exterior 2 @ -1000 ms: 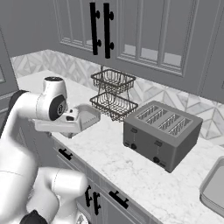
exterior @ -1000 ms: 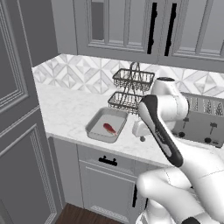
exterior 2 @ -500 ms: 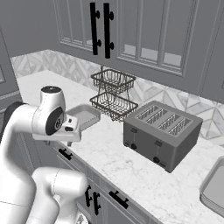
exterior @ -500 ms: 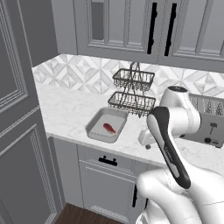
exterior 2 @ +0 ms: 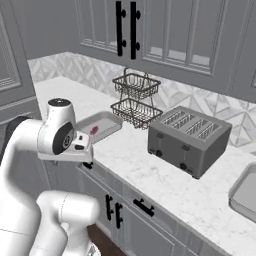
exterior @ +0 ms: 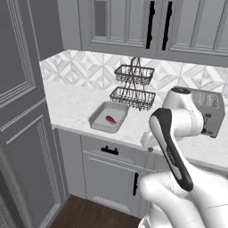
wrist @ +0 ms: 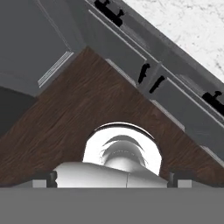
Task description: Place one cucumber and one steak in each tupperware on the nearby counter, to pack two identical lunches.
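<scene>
A red steak (exterior: pixel 110 119) lies in a grey tupperware (exterior: pixel 99 121) near the front of the white counter (exterior: pixel 71 104). From the right base view the same steak (exterior 2: pixel 93 131) and tupperware (exterior 2: pixel 112 121) show just behind my arm. Another tupperware (exterior 2: pixel 244 196) sits at the counter's far right end. The cucumber is out of view. My hand (exterior: pixel 148 140) hangs in front of the counter, right of the steak's tupperware, and points down at the floor. In the hand view my gripper (wrist: pixel 111 177) is open, its fingertips (wrist: pixel 45 178) far apart with nothing between them.
A two-tier black wire basket (exterior: pixel 133 83) stands behind the tupperware against the tiled wall. A grey four-slot toaster (exterior 2: pixel 189 140) sits to its right. Grey cabinets with black handles (wrist: pixel 148 78) run below the counter, above a dark wood floor (wrist: pixel 78 109).
My arm has folded back from beside the steak's tupperware, and its elbow has swung to the right. The gripper has stayed open. The steak and tupperware have not moved.
</scene>
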